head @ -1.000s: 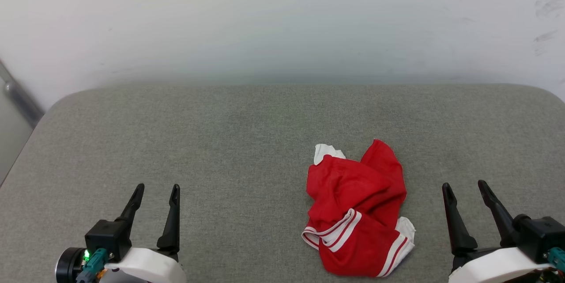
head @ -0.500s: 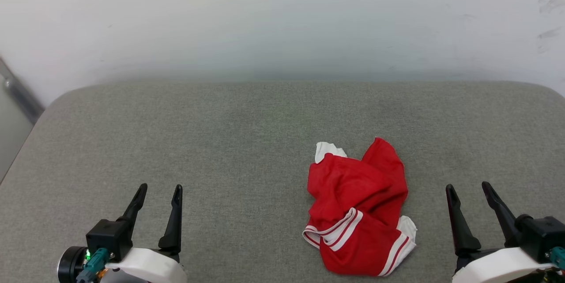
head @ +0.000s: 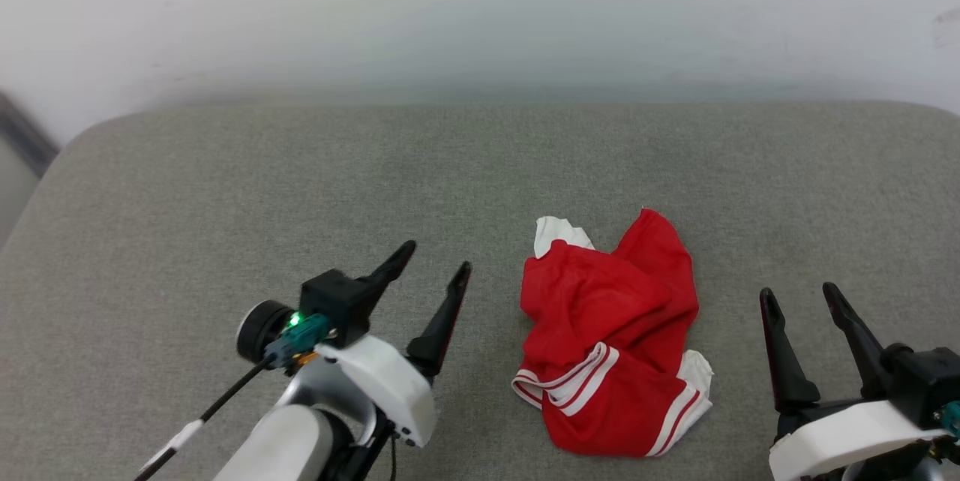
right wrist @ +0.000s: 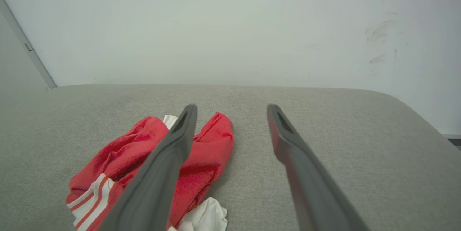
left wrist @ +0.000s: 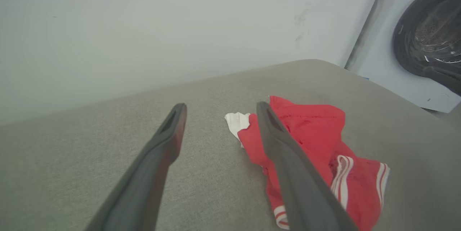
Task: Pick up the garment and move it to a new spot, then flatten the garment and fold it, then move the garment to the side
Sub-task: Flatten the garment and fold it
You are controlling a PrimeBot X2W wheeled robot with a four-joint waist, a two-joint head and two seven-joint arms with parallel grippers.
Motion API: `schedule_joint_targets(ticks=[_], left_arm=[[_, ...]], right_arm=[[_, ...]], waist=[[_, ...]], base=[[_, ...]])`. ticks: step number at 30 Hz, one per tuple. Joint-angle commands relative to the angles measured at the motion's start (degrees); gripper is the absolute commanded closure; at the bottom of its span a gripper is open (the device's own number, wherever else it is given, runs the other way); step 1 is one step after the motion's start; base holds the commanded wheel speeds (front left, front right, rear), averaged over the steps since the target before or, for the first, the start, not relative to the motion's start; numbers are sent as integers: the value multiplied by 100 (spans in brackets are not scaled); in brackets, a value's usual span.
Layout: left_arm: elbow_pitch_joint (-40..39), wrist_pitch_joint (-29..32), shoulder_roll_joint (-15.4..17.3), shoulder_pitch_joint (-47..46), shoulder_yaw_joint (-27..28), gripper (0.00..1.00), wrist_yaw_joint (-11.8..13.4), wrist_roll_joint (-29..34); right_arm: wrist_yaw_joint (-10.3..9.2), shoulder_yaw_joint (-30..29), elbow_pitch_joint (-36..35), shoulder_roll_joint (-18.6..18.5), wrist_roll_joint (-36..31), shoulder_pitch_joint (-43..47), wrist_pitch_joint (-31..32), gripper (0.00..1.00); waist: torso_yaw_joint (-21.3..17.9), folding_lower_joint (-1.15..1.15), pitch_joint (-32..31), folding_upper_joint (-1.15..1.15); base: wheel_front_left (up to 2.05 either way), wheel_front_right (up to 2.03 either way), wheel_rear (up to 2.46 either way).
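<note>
Grey padded surface [head: 225,188]: wide, carries everything.
Garment [head: 611,338]: crumpled red heap with white striped trim, right of centre, touching neither gripper.
Handling: likely light, limp and unbreakable; should sag and bunch when lifted.
Hold: I'd take a raised red fold or the striped hem.
Left gripper [head: 437,256]: jaws wide, empty, just beside the heap.
Right gripper [head: 796,290]: jaws wide, empty, near its other side.
Writing: none readable on the visible folds.
</note>
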Motion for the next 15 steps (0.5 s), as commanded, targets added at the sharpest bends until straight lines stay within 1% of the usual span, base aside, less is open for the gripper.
schedule_joint_targets(ticks=[1, 3, 8, 12, 15], left_arm=[[43, 189, -60, -205, -116, 0, -92, 8], [141, 547, -130, -443, -304, 0, -201, 15], [418, 1445, -324, -870, -680, 0, -435, -229], [666, 2094, -357, -1088, -871, 0, -554, -441], [833, 2550, -305, -1173, -998, 0, -606, -579]], right_arm=[[-2, 13, -17, 0, -51, -97, -28, 0], [-2, 32, -19, 0, -52, -157, -41, 0], [-2, 59, 46, 0, -10, -284, -106, 0], [-2, 89, 130, 0, 54, -359, -188, 0], [-2, 111, 200, 1, 102, -407, -255, 0]], waist=[[-105, 0, 151, 0], [-179, 0, 274, 0], [-405, 0, 527, 0], [-593, 0, 689, 0], [-704, 0, 780, 0]], base=[[0, 0, 0], [0, 0, 0], [0, 0, 0], [0, 0, 0], [0, 0, 0]])
